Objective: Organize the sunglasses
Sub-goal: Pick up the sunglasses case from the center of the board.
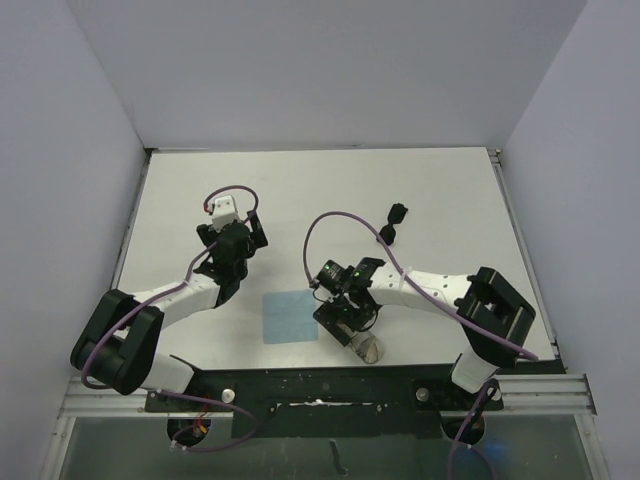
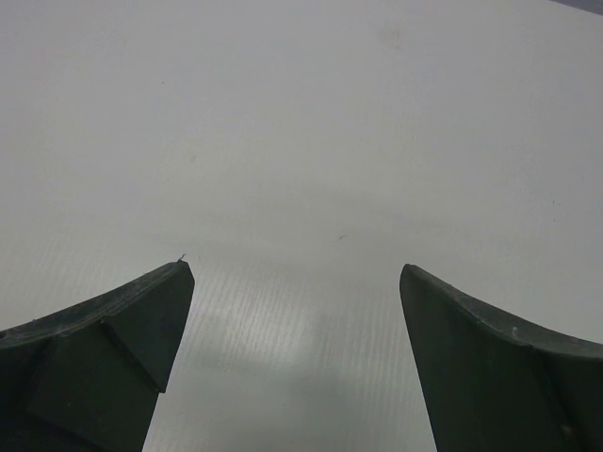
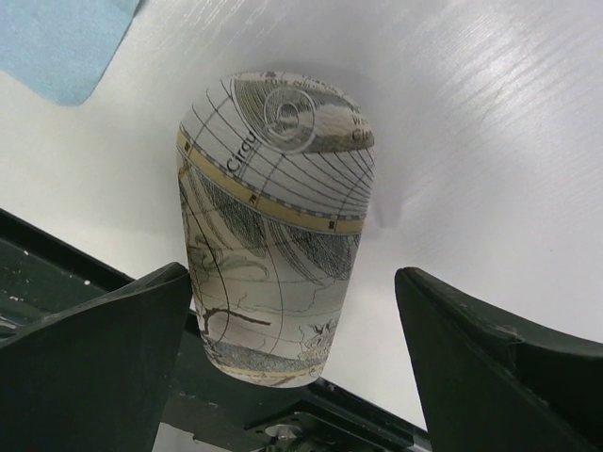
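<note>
The black sunglasses [image 1: 395, 222] lie folded on the white table, far right of centre, away from both grippers. The oblong grey-beige case [image 1: 366, 347], printed like an old map, lies shut at the near edge and also shows in the right wrist view [image 3: 273, 207]. My right gripper [image 1: 349, 321] is open right over it; in its wrist view [image 3: 292, 271] the case's near end sits between the two fingers, ungripped. My left gripper [image 1: 232, 230] is open and empty over bare table at the left, as its wrist view [image 2: 294, 266] shows.
A light blue square cloth [image 1: 290, 316] lies flat near the front, just left of the case, and its corner shows in the right wrist view [image 3: 66, 42]. The black base rail [image 1: 330, 385] runs along the near table edge, right beside the case.
</note>
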